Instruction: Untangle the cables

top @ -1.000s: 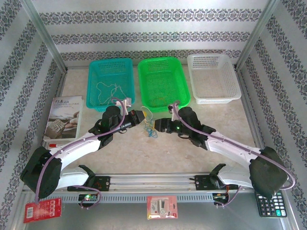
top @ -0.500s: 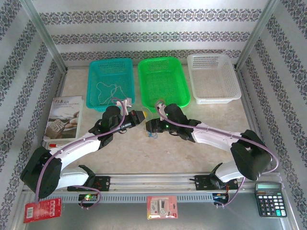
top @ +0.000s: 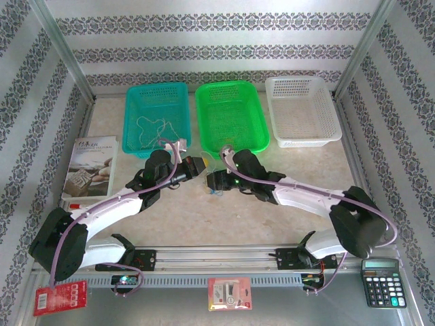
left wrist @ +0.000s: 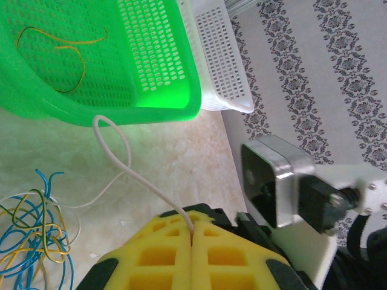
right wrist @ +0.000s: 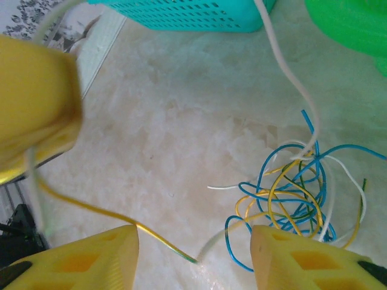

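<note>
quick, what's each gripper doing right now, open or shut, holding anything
left gripper: shut on the white cable.
right gripper: open, holding nothing, close to the tangle of cables.

Three baskets line the 12 o'clock edge of the table [top: 224,224]: left basket [top: 157,86], middle basket [top: 228,85], right basket [top: 299,80]. The cables [right wrist: 290,199] lie mid-table, before the middle basket. A book [top: 92,168] lies at 9 o'clock, a calculator [top: 384,282] at 5 o'clock.

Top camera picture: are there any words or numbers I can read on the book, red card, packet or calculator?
None can be read.
Book: dark title marks on the cover, too small.
Red card: white marks, blurred.
Packet: print too small.
Calculator: key labels too small.
</note>
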### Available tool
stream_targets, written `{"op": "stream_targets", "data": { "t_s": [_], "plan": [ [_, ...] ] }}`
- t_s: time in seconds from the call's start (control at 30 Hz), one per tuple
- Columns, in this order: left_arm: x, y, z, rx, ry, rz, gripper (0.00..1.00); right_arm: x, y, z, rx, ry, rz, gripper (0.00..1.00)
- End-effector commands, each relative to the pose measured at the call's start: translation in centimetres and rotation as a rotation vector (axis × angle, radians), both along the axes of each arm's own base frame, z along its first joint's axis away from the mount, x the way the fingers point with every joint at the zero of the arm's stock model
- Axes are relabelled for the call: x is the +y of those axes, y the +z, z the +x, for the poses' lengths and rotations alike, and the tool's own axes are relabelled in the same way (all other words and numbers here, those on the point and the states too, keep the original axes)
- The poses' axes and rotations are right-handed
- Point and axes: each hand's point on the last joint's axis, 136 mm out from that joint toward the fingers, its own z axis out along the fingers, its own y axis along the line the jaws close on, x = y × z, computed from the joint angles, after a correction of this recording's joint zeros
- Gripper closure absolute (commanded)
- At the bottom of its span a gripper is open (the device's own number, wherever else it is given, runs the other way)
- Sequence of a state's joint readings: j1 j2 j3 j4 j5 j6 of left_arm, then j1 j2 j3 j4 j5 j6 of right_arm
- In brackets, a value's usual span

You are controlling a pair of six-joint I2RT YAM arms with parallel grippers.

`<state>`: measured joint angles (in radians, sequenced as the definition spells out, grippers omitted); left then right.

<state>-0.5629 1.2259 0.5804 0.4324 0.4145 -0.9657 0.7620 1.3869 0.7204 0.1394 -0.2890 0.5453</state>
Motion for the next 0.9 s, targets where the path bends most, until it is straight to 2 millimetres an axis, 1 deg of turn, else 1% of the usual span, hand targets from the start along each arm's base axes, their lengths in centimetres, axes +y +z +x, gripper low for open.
{"op": "stream_targets", "data": {
  "t_s": [0.0,0.1,0.17,0.43,0.57,0.63,0.67,0.73,0.77,0.8,0.87],
  "plan": [
    [-0.4,1.5,-0.2,-0.026,-0.017,-0.013,1.00,-0.8,0.8,-0.4,-0.038,-0.023,0.015,0.50],
    [-0.4,1.5,-0.2,-0.027,-0.016,-0.014,1.00,-1.0,1.3,-0.7,-0.049,-0.019,0.031,0.51],
    [-0.4,1.4,-0.3,-0.026,-0.017,-0.013,1.00,-0.7,1.6,-0.8,-0.054,-0.004,0.039,0.51],
    [-0.3,1.6,-0.3,-0.028,-0.013,-0.020,1.00,1.9,2.2,-0.5,-0.072,0.068,0.048,0.50],
    [-0.2,1.6,-0.4,-0.027,-0.012,-0.018,1.00,2.8,1.9,0.0,-0.074,0.078,0.041,0.51],
    [-0.1,1.6,-0.5,-0.029,-0.012,-0.019,1.00,2.9,1.8,0.2,-0.072,0.076,0.039,0.56],
    [-0.1,1.6,-0.5,-0.029,-0.011,-0.019,1.00,2.9,1.8,0.2,-0.071,0.073,0.040,0.62],
    [-0.1,1.6,-0.5,-0.028,-0.009,-0.019,1.00,2.9,2.0,0.2,-0.071,0.073,0.044,0.78],
    [-0.1,1.5,-0.5,-0.027,-0.008,-0.019,1.00,2.9,2.2,0.1,-0.071,0.074,0.050,0.87],
    [-0.1,1.5,-0.5,-0.027,-0.007,-0.021,1.00,2.8,2.2,0.0,-0.069,0.072,0.051,0.99],
    [0.0,1.5,-0.5,-0.028,-0.005,-0.023,1.00,2.5,2.4,-0.2,-0.065,0.066,0.053,1.00]
  ]
}}
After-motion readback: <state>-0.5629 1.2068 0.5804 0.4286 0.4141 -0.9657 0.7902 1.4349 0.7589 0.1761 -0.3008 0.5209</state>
